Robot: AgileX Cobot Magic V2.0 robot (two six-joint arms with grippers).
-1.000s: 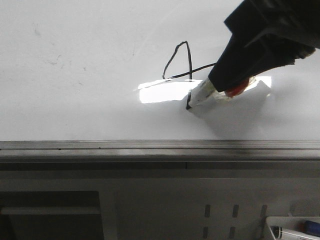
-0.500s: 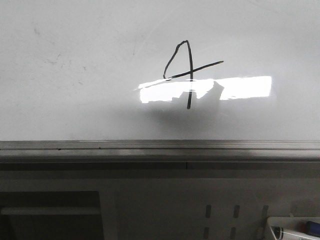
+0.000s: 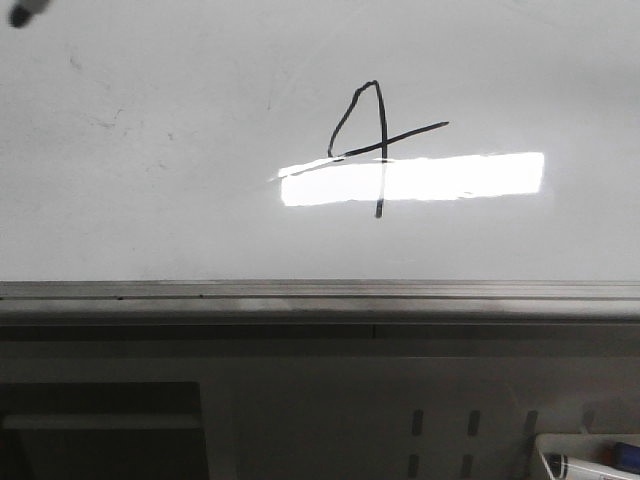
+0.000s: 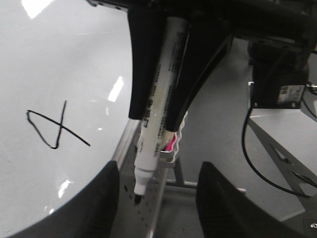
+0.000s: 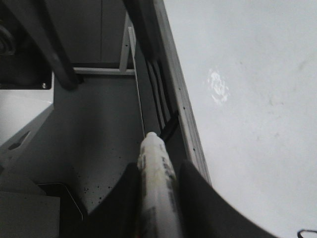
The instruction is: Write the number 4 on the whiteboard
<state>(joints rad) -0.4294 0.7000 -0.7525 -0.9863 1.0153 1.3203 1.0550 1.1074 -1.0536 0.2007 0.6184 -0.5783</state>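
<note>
The number 4 (image 3: 375, 140) is drawn in thin black line at the middle of the whiteboard (image 3: 150, 200); in the left wrist view the number 4 (image 4: 54, 129) lies sideways on the whiteboard (image 4: 64, 64). No arm shows in the front view. My right gripper (image 5: 158, 198) is shut on a white marker (image 5: 153, 163). From the left wrist, the right gripper (image 4: 153, 121) holds that marker (image 4: 156, 99) beyond the board's edge, black tip down and off the surface. My left gripper (image 4: 159, 163) stands open and holds nothing.
A grey rail (image 3: 320, 295) runs along the board's near edge, with a metal frame below. A white tray (image 3: 590, 460) with pens sits at the lower right. A bright light reflection (image 3: 450, 178) crosses the stem. A small dark tip (image 3: 25, 12) pokes in at the top-left corner.
A few seconds ago the right gripper held the marker tip at the foot of the 4's stem. It has since lifted away out of the front view, and its shadow has gone.
</note>
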